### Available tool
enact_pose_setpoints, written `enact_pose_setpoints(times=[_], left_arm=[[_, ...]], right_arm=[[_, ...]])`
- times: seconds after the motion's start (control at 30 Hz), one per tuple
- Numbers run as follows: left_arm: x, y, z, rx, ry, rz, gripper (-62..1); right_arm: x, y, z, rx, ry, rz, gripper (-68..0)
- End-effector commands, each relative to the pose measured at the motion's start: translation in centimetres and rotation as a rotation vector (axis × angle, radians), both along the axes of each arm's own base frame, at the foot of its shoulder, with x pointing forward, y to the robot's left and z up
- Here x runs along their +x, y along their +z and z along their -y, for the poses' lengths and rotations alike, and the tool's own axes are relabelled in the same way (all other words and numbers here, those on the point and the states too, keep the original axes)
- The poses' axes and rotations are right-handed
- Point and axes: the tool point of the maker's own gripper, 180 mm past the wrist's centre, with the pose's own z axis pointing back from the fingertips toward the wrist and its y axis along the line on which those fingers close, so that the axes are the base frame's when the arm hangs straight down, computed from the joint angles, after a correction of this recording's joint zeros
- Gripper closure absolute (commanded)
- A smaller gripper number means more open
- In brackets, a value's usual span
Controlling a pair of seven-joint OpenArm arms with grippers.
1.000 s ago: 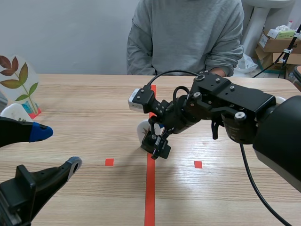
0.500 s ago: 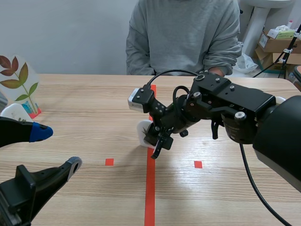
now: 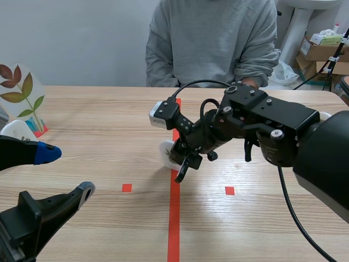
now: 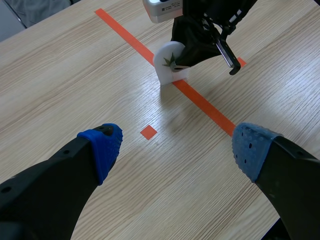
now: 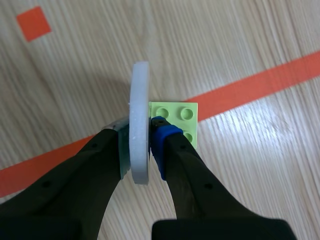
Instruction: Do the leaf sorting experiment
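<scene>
A white round leaf card (image 5: 139,115) stands on edge on a light-green brick base (image 5: 181,119), beside the orange centre line. My right gripper (image 5: 141,146) is shut on the card, one pad on each face. In the scene view the card (image 3: 164,152) shows just left of the right gripper (image 3: 182,159) at mid-table. The left wrist view shows a green leaf printed on the card (image 4: 168,62), well ahead of my left gripper (image 4: 175,147), which hangs open above bare table. That left gripper (image 3: 65,172) is held up at the near left.
A second leaf card (image 3: 19,94) with brown and green leaves stands at the far left edge, with another white card (image 3: 15,131) in front of it. A person in a grey sweatshirt (image 3: 212,43) sits across the table. Cardboard boxes (image 3: 320,52) are at the back right.
My right gripper's fingers have closed onto the white leaf card. The left arm has not moved.
</scene>
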Motion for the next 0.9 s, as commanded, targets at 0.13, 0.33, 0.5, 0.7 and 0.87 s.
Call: enact_pose_setpoints(times=[0.13,0.33,0.5,0.7,0.87], left_arm=[[0.1,0.8,0.3,-0.022,-0.003,0.022,-47.7],[0.1,0.8,0.3,-0.023,-0.002,0.022,-47.7],[0.1,0.8,0.3,-0.023,-0.002,0.022,-47.7],[0.1,0.9,0.3,-0.026,-0.003,0.025,-47.7],[0.1,0.9,0.3,-0.027,-0.003,0.027,-47.7]], right_arm=[[4.7,5.0,3.0,0.067,-0.2,0.12,-3.2],[7.1,8.0,10.3,0.067,-0.469,0.18,-3.2],[7.1,8.1,18.3,0.091,-0.722,0.169,-3.2],[5.1,7.1,25.0,0.124,-0.917,0.131,-3.2],[3.3,5.8,27.6,0.126,-0.996,0.115,-3.3]])
